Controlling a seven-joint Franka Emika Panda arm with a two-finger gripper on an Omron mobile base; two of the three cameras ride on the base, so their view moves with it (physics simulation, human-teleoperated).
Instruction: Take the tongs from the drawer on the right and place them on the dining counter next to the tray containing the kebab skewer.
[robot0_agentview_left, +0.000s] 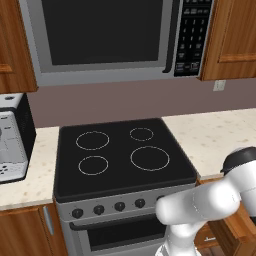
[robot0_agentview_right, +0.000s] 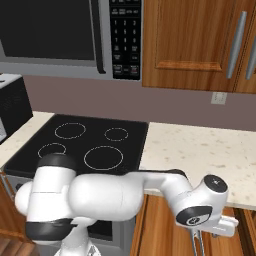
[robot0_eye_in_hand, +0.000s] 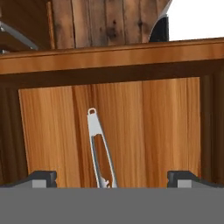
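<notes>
Nearest you, the gripper (robot0_eye_in_hand: 112, 178) hangs over the open drawer (robot0_eye_in_hand: 131, 127), its two dark fingertips (robot0_eye_in_hand: 43, 177) spread as wide as they go and holding nothing. Between them the tongs (robot0_eye_in_hand: 99, 148) lie on the drawer's wooden floor, slim and light grey, loop end pointing away from the hand, arms running back toward it; the fingers are not touching them. From your right base camera you see the hand (robot0_agentview_right: 207, 212) dropped below the edge of the beige counter (robot0_agentview_right: 200, 150), right of the black stove (robot0_agentview_right: 85, 145). Farther back, the microwave (robot0_agentview_right: 60, 35) hangs above the stove, with wooden cabinet doors (robot0_agentview_right: 195, 40) to its right.
</notes>
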